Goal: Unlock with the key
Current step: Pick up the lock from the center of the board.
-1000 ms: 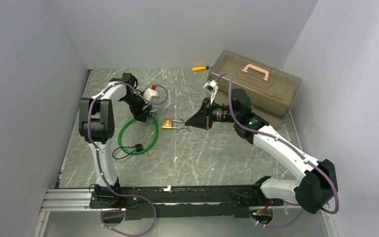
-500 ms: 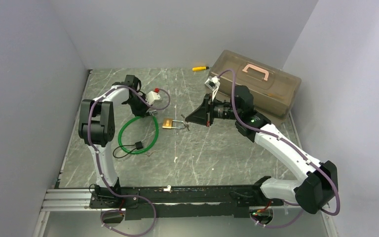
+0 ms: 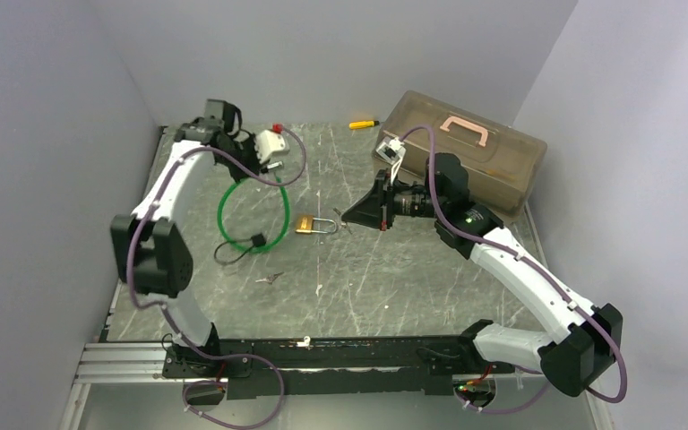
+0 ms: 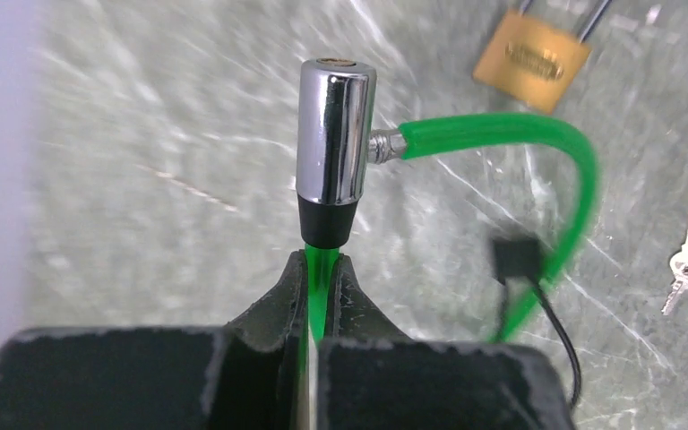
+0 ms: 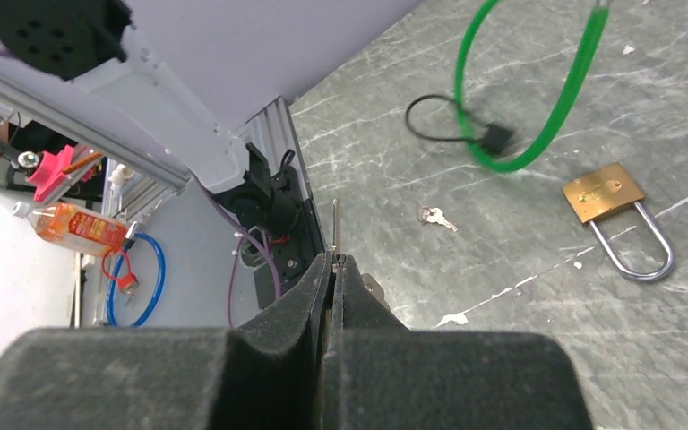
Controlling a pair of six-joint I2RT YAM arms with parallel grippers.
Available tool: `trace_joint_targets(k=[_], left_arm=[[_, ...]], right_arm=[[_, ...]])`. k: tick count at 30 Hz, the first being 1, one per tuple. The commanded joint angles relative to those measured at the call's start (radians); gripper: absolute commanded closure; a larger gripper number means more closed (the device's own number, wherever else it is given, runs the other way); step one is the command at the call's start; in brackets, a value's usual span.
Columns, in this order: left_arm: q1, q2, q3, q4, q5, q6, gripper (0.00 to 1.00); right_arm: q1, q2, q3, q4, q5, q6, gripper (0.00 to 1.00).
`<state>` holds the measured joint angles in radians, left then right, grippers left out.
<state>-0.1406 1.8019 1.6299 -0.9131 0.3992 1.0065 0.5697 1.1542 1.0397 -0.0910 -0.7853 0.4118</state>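
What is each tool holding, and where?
Left tool pinches the green cable just below its shiny lock barrel. Right tool pinches a thin silvery key by one end; the rest sticks out.

Eight kinds, nearly all single.
One small brass padlock, one green coated cable with chrome cylinder, one black cord loop with block, one yellow-and-black stick tool, one translucent brown plastic box, one thin silvery metal key, one small silvery key bunch, two black grippers: left gripper, right gripper.
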Motion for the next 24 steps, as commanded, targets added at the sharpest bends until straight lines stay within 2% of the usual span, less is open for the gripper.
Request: trace_joint_targets(k=[1, 8, 13, 18, 22, 24], left_arm=[[-0.004, -0.215, 0.093, -0.099, 0.146, 0.000, 1.00], [-0.022, -0.412, 0.097, -0.198, 0.197, 0.039, 1.00], [-0.066, -0.537, 0.064, -0.196, 0.179, 0.062, 1.00], [-0.107, -0.643, 0.038, -0.280, 0.237, 0.177, 1.00], [-0.176, -0.679, 0.045, -0.491, 0.264, 0.335, 1.00], [-0.227, -0.706, 0.026, -0.527, 0.259, 0.363, 1.00]], right_arm=[[-0.004, -0.042, 0.065, -0.058, 0.020, -0.054, 1.00], [-0.004, -0.053, 0.088, -0.100, 0.016, -0.064, 1.00], [-0.004, -0.043, 0.128, -0.150, 0.009, -0.082, 1.00], [0.023, -0.037, 0.172, -0.174, -0.040, -0.094, 1.00], [0.139, 0.004, 0.292, -0.351, 0.033, -0.228, 1.00], [0.207, 0.034, 0.365, -0.463, 0.094, -0.297, 1.00]])
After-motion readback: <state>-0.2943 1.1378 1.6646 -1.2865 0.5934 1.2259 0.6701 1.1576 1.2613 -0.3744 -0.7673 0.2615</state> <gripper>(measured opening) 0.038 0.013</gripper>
